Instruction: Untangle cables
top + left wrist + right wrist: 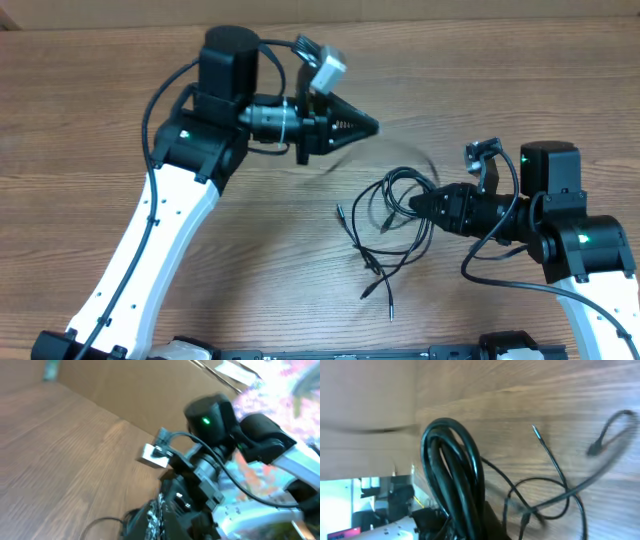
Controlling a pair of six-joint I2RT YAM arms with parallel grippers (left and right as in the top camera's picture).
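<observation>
Where the right gripper (412, 203) pinches the cables (386, 222), their loops spread leftward.

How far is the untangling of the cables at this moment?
Done: nothing clearly; the cables lie crossed in one bundle. In hand: the right gripper is shut on a loop of them. To do: separating every strand; the left gripper hovers away from the bundle.

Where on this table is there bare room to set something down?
The brown wooden table is bare left of the left arm's white link, and between that link and the thin black cables. It is crowded centre-right, where the right gripper grips the cables near the left gripper.
</observation>
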